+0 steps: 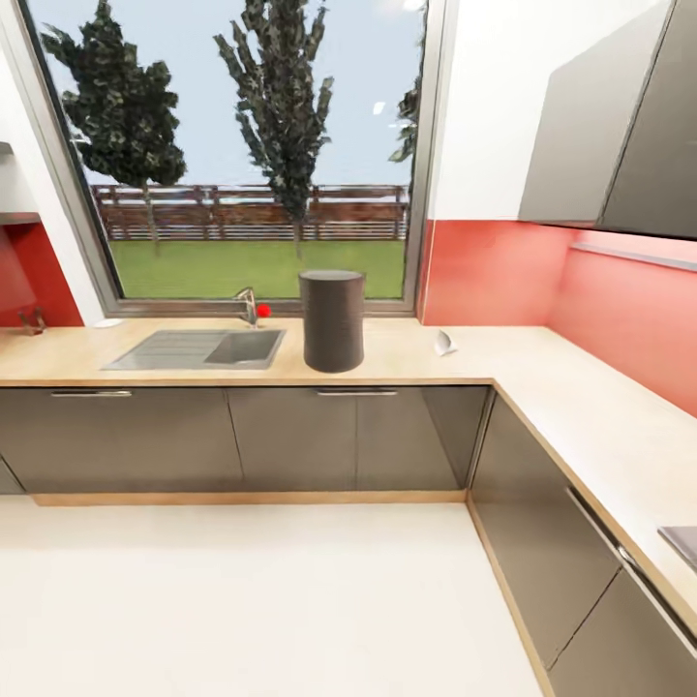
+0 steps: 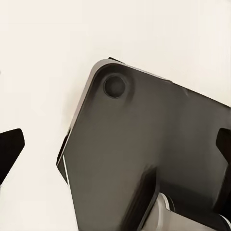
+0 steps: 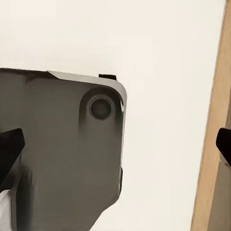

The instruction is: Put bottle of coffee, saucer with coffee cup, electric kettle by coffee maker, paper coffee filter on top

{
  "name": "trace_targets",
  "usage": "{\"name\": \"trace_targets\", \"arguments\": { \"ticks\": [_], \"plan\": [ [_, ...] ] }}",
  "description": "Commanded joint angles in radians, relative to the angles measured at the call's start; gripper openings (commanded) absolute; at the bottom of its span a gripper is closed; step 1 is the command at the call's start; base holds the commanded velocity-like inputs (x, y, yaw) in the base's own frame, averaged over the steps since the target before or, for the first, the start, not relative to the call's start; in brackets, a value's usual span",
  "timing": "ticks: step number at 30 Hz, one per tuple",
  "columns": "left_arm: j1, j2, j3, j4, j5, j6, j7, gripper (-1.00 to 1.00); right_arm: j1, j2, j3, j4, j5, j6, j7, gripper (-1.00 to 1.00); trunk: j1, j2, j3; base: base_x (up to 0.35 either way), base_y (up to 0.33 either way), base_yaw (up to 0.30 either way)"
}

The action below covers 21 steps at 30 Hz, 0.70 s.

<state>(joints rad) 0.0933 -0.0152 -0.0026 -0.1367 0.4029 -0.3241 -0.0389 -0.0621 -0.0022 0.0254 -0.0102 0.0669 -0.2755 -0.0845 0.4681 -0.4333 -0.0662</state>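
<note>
The coffee maker (image 1: pixel 332 320), a tall dark grey cylinder, stands upright on the kitchen countertop (image 1: pixel 542 373) just right of the sink. To its right on the worktop lies a small white curved piece (image 1: pixel 443 342) that looks like a paper coffee filter. The left gripper (image 2: pixel 115 149) hangs over the robot's dark base plate and the pale floor, open, with its black fingertips (image 2: pixel 9 155) spread wide and nothing between them. The right gripper (image 3: pixel 115 144) is open the same way, with its fingertips (image 3: pixel 9 146) wide apart. The bottle of coffee, coffee cup and electric kettle are out of view.
A steel sink (image 1: pixel 198 348) with a faucet (image 1: pixel 249 305) sits under the big window. The counter turns a corner and runs along the right wall under grey upper cabinets (image 1: pixel 620 136). Grey cabinet fronts (image 1: pixel 290 436) line both runs. Pale floor (image 1: pixel 252 600) lies in front.
</note>
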Motion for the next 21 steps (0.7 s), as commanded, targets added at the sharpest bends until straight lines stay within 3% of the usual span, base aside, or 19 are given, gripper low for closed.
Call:
{"name": "trace_targets", "arguments": {
  "ticks": [1, 14, 21],
  "plan": [
    [0.000, 0.000, 0.000, -0.001, 0.008, -0.001, -0.004, 1.00, -0.001, 0.000, 0.002, 0.001, 0.007, -0.002, -0.006, 1.00, 0.001, -0.002, -0.002, 0.340, 0.111, 0.000],
    [0.000, 0.000, 0.000, -0.001, 0.007, -0.001, -0.004, 1.00, -0.001, -0.001, 0.002, 0.001, 0.007, -0.002, -0.006, 1.00, 0.001, -0.002, -0.002, 0.340, 0.091, 0.000],
    [0.000, -0.006, -0.002, -0.001, 0.007, -0.001, -0.004, 1.00, -0.001, 0.002, 0.002, 0.001, 0.005, -0.001, -0.005, 1.00, 0.001, -0.002, -0.002, 0.341, -0.025, 0.000]
  ]
}}
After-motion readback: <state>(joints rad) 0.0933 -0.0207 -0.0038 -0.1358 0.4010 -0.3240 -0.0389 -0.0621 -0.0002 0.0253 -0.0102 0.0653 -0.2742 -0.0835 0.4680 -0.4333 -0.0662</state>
